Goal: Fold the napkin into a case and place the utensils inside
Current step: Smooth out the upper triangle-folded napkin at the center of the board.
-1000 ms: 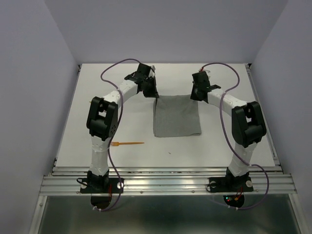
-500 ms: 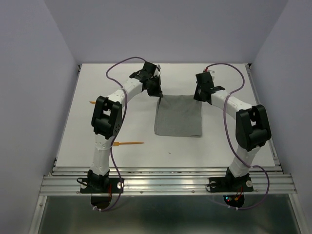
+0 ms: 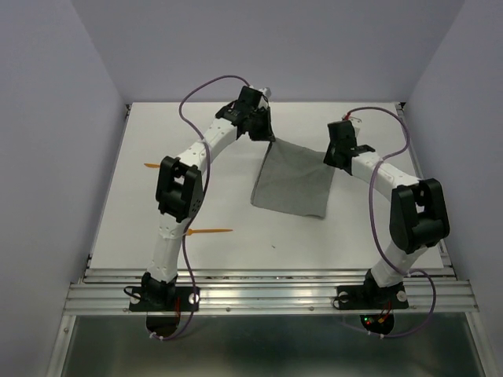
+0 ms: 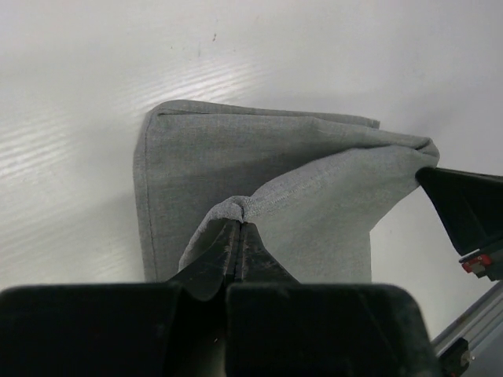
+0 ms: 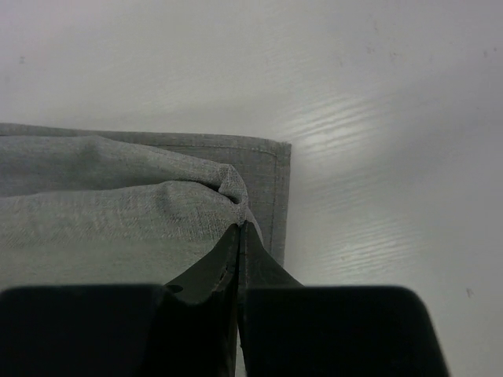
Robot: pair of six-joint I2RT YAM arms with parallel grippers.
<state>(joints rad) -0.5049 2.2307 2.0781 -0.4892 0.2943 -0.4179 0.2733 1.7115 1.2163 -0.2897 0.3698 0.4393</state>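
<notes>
Tightly, left pincer [image 4: 238,224] and right pincer [image 5: 238,228] each pinch one corner of the folded grey napkin [image 3: 295,182].

- left arm [image 3: 177,188]: rises from base, elbow bent, forearm reaching far and inward, wrist tipped down
- left gripper [image 4: 240,228]: jaws pressed together, tips pinching raised corner of napkin [image 3: 295,184]
- right arm [image 3: 416,212]: roughly mirrored, elbow out to right side, forearm angled inward
- right gripper [image 5: 239,232]: jaws tight together, tips clamping other far corner of napkin
- grippers well apart, left one farther from bases
- right gripper partly visible at right edge of left wrist view
</notes>
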